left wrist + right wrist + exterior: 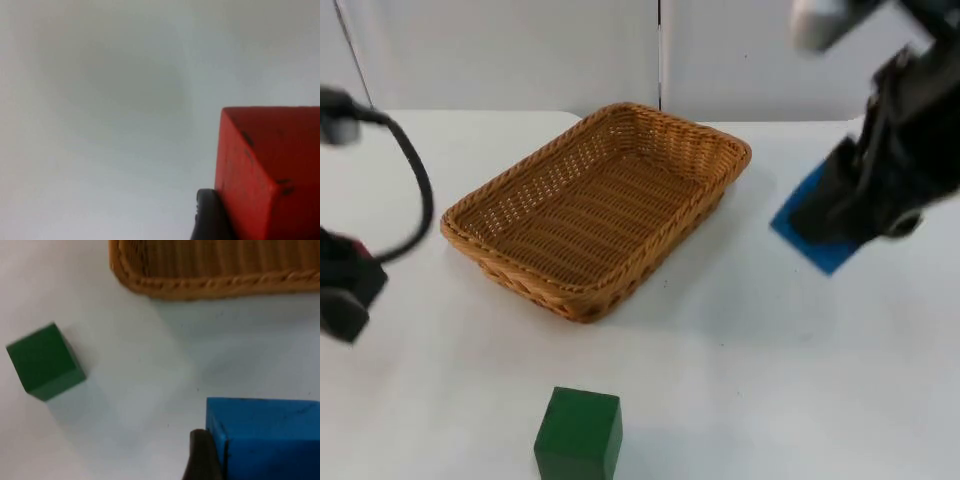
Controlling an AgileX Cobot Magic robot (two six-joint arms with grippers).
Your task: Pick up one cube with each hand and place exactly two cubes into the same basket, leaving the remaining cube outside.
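green cube sits free; left gripper grasps red cube, right gripper blue cube.

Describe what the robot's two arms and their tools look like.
Both arms are black and blocky. The left tool, at the table's left edge, is a dark rounded block; its black rounded fingertip presses the red cube. The right tool, right of the basket, is black too, its fingertip against the blue cube.
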